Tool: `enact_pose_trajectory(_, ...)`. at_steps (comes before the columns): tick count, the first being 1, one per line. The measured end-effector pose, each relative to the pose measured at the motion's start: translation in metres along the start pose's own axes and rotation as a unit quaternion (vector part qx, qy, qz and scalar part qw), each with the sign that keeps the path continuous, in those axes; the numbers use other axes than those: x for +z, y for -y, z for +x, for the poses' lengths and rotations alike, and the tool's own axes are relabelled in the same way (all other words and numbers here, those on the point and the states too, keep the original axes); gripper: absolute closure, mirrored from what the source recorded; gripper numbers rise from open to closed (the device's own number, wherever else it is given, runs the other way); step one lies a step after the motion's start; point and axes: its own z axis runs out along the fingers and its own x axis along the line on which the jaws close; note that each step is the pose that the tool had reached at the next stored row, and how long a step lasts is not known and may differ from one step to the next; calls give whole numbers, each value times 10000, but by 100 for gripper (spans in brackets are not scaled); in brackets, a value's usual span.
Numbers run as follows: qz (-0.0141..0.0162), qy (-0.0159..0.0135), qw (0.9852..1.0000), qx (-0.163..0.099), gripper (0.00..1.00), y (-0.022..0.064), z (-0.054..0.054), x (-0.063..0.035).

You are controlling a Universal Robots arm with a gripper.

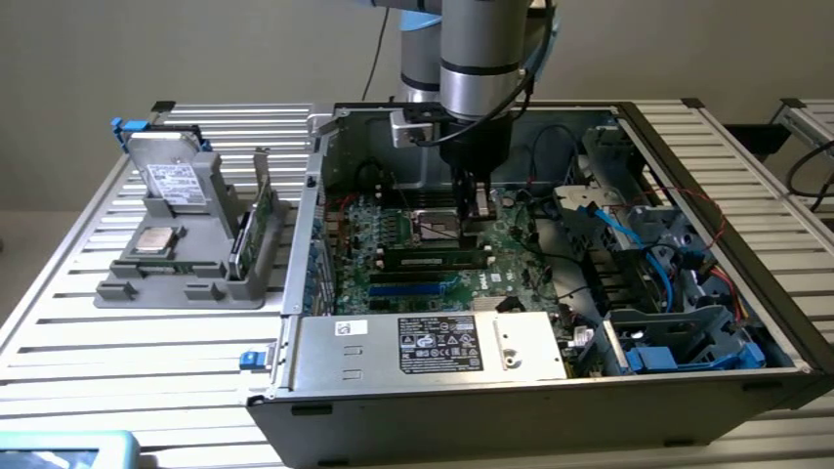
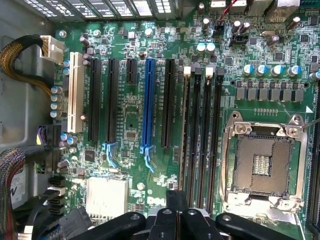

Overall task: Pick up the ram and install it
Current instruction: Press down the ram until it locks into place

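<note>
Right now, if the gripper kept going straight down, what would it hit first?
Probably the motherboard beside the processor socket; the gripper hangs just above it with jaws shut, though depth is unclear.

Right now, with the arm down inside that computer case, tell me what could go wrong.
1. The shut end effector hangs low over the motherboard, right by the open processor socket. A small sideways slip could damage the socket's exposed contacts.
2. Dark cables loop close behind the arm inside the case and could snag if it swings that way.
</note>
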Motion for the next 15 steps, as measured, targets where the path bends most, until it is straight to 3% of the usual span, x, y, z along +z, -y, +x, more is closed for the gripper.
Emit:
enact_pose_trajectory(2, 0, 0, 10000, 0, 89, 0, -1, 2)
enact_pose_trajectory(8, -5, -107, 9999, 12, 89, 2, -44, 18)
enact_pose_trajectory(15, -34, -111, 9998, 176, 89, 5, -65, 50)
